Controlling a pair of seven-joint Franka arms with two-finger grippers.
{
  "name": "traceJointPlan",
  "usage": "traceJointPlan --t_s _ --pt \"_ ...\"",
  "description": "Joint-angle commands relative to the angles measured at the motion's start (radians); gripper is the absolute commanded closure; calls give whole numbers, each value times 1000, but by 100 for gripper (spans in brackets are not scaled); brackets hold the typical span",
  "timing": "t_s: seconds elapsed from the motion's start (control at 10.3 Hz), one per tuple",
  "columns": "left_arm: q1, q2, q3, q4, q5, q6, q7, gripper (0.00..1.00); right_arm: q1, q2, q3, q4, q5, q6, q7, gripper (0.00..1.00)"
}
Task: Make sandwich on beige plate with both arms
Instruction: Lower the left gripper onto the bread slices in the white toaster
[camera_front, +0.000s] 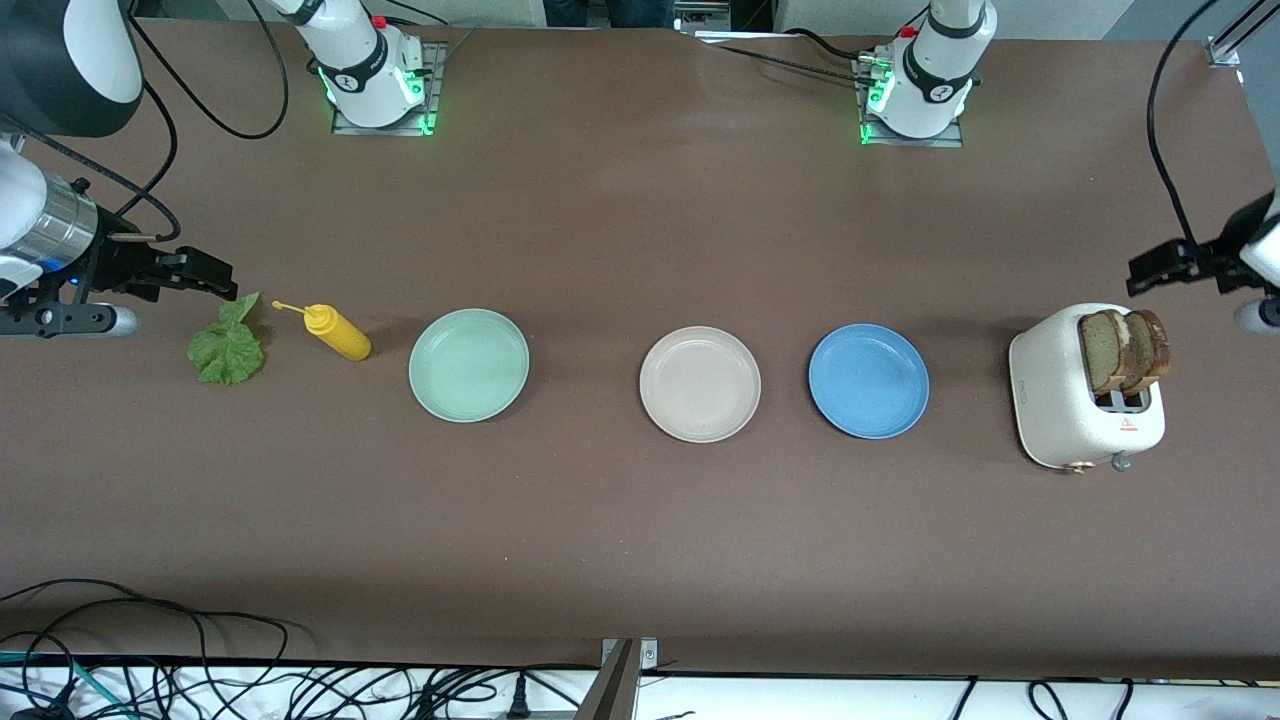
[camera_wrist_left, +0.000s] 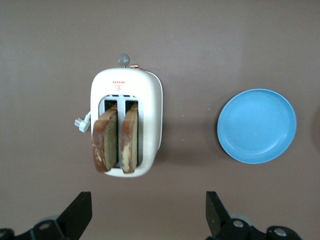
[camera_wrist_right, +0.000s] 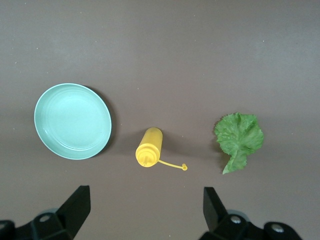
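The beige plate (camera_front: 700, 384) lies bare in the middle of the table, between a mint-green plate (camera_front: 469, 364) and a blue plate (camera_front: 868, 380). Two browned bread slices (camera_front: 1125, 350) (camera_wrist_left: 106, 140) stand upright in the slots of a white toaster (camera_front: 1085, 400) (camera_wrist_left: 150, 100) at the left arm's end. A ruffled green lettuce leaf (camera_front: 228, 345) (camera_wrist_right: 239, 136) lies flat at the right arm's end. My left gripper (camera_front: 1150, 272) (camera_wrist_left: 149, 210) hangs open over bare table beside the toaster. My right gripper (camera_front: 215, 280) (camera_wrist_right: 145, 207) hangs open over bare table beside the lettuce. Neither holds anything.
A yellow squeeze bottle (camera_front: 338, 332) (camera_wrist_right: 149, 146) stands upright between the lettuce and the mint-green plate (camera_wrist_right: 72, 121). The blue plate (camera_wrist_left: 256, 126) sits beside the toaster. Loose cables run along the table edge nearest the front camera.
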Motion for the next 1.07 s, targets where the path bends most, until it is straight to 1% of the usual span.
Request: traceJointPlan --t_s 0.0,0.19,0.29,0.49,0.68,0.97 --pt "84 84 -8 -12 18 143 161 0 -5 -1 4 9 14 -16 -4 0" --pt "98 88 -11 -108 10 260 154 0 -5 -1 4 9 14 -16 -6 0" --pt "98 85 -14 -145 -5 283 121 0 -5 -1 4 9 14 -16 -6 0" --pt "97 44 -17 -234 -8 311 61 0 -7 -1 4 9 14 -16 -6 0" --pt "95 -4 -17 -349 -5 398 50 0 -5 -3 4 9 14 -16 -1 0" --pt "94 -44 -18 -460 1 487 47 0 -5 -1 4 9 17 -16 1 0"
